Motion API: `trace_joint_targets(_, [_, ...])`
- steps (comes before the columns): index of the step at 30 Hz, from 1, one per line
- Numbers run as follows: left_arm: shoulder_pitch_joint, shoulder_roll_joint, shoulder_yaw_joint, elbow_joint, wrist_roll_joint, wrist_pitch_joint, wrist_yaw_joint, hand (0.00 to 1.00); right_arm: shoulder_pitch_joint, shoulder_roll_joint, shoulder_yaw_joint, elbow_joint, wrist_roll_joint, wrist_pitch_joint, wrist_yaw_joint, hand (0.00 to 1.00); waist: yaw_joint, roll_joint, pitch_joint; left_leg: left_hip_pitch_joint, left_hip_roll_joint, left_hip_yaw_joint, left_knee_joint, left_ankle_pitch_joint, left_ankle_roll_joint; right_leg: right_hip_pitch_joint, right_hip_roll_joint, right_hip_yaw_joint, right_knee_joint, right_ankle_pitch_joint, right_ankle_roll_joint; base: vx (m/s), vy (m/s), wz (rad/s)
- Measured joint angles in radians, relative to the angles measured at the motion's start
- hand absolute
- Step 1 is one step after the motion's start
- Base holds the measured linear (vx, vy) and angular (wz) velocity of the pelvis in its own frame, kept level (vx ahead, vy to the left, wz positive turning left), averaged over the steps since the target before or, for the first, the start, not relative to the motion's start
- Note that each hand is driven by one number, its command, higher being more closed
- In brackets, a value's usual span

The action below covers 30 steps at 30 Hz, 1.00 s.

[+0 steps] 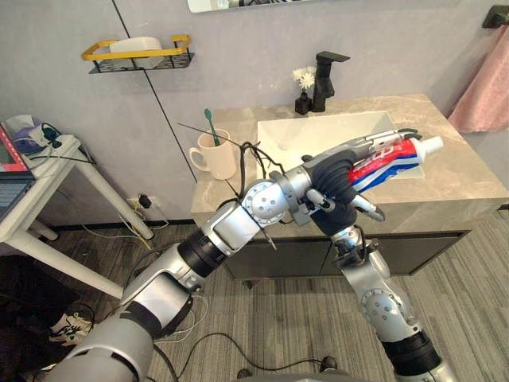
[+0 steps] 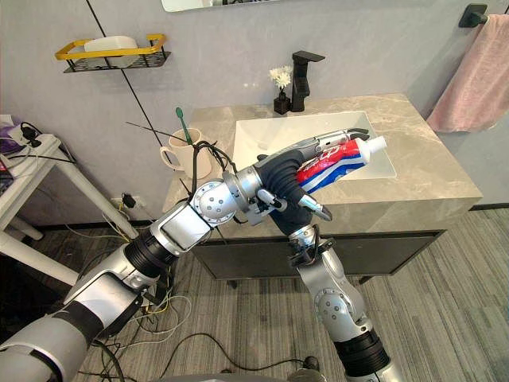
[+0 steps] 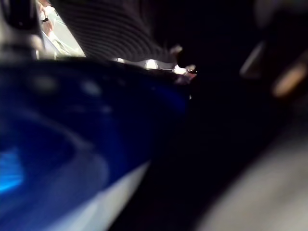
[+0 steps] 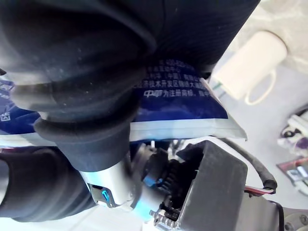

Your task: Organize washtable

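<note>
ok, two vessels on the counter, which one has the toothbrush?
The cream mug at the left edge of the counter: a green toothbrush stands in it. The small black vase by the faucet holds white flowers.

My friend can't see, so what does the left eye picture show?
The robot's right hand holds a red, white and blue toothpaste tube above the stone washtable, the left hand's fingers straight alongside it. A cream mug with a green toothbrush stands left of the sink.

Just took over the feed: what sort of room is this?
Probably a bathroom washstand: a countertop sink with a black faucet, a mug holding a toothbrush, a pink towel.
</note>
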<state>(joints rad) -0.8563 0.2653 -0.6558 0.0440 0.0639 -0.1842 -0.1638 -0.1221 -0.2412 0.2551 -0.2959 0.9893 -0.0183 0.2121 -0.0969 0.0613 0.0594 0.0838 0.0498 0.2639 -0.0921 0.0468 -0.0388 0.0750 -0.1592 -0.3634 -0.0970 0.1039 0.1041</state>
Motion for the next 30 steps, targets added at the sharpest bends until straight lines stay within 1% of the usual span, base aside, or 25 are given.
trace_joint_targets(2, [-0.002,0.0,0.002,-0.005,0.012,-0.001,0.014,0.0,-0.001,0.001,-0.004,-0.007,-0.01,0.0,0.001,1.0,0.0,0.0,0.0,0.0,0.0,-0.006,0.0,0.003,0.0,0.004,0.0,-0.007,0.0,0.0,0.0,-0.03,-0.012,0.09])
trace_joint_targets(7, [-0.002,0.019,0.011,-0.033,0.028,-0.002,0.015,0.0,-0.012,0.012,-0.004,-0.007,-0.02,0.0,0.008,1.0,0.003,0.0,0.0,-0.001,0.001,-0.013,-0.001,0.007,0.0,0.007,0.001,-0.014,0.0,0.0,0.0,-0.03,-0.009,0.05])
trace_joint_targets(14, [0.007,0.021,0.085,-0.075,0.038,-0.021,0.018,0.0,-0.046,0.022,-0.004,-0.007,-0.037,0.0,0.008,1.0,0.009,0.0,0.0,-0.001,0.001,-0.013,-0.001,0.008,-0.001,0.006,0.001,-0.014,0.0,0.0,-0.001,-0.01,-0.002,0.0])
trace_joint_targets(15, [0.009,0.041,0.127,-0.081,0.047,-0.02,0.034,0.0,-0.033,0.021,-0.016,-0.004,-0.036,-0.004,0.008,1.0,0.01,0.001,0.0,-0.002,0.001,-0.013,-0.001,0.008,-0.001,0.006,0.001,-0.014,0.0,0.0,-0.001,0.0,0.0,0.0])
trace_joint_targets(16, [0.013,0.082,0.209,-0.079,0.054,-0.014,0.063,0.0,-0.008,0.018,-0.045,-0.004,-0.036,-0.016,0.007,1.0,0.005,0.002,0.001,-0.003,0.002,-0.013,-0.001,0.008,-0.001,0.005,0.001,-0.014,0.0,0.0,-0.001,0.0,0.0,0.0])
trace_joint_targets(17, [0.013,0.106,0.252,-0.074,0.057,-0.006,0.079,0.0,0.006,0.017,-0.065,-0.004,-0.035,-0.023,0.006,1.0,0.003,0.002,0.001,-0.003,0.002,-0.013,-0.001,0.008,-0.001,0.005,0.002,-0.014,0.0,0.0,-0.001,0.0,0.0,0.0])
trace_joint_targets(18, [0.013,0.154,0.318,-0.066,0.062,0.009,0.11,0.0,0.029,0.016,-0.104,-0.004,-0.03,-0.038,0.003,1.0,0.001,0.002,0.001,-0.004,0.002,-0.013,-0.001,0.008,-0.001,0.004,0.001,-0.015,0.0,0.0,-0.001,0.0,0.0,0.0])
trace_joint_targets(19, [0.016,0.183,0.354,-0.064,0.065,0.018,0.134,0.0,0.044,0.011,-0.132,-0.004,-0.022,-0.053,-0.001,1.0,0.003,0.002,0.001,-0.005,0.001,-0.014,-0.001,0.008,-0.001,0.004,0.001,-0.017,0.0,-0.001,-0.001,0.0,0.0,0.0])
trace_joint_targets(21, [0.023,0.209,0.365,-0.064,0.066,0.022,0.152,0.0,0.045,-0.004,-0.158,-0.004,-0.017,-0.063,-0.013,1.0,0.006,0.002,0.0,-0.005,0.001,-0.015,-0.001,0.008,-0.001,0.005,0.0,-0.018,0.0,-0.001,-0.001,0.0,-0.001,0.02])
trace_joint_targets(27, [0.059,0.205,0.37,-0.064,0.096,0.023,0.165,0.0,0.042,-0.002,-0.128,-0.006,-0.017,-0.069,-0.014,1.0,0.004,0.002,0.0,-0.007,0.001,-0.015,-0.002,0.008,-0.001,0.003,0.0,-0.019,0.0,-0.001,-0.001,0.0,0.0,0.0])
trace_joint_targets(30, [0.059,0.222,0.423,-0.065,0.105,0.022,0.167,0.0,0.043,-0.003,-0.133,-0.006,-0.017,-0.07,-0.014,1.0,0.001,0.002,0.0,-0.007,0.002,-0.015,-0.001,0.009,-0.001,0.002,0.001,-0.018,0.0,-0.001,-0.001,0.0,0.0,0.0])
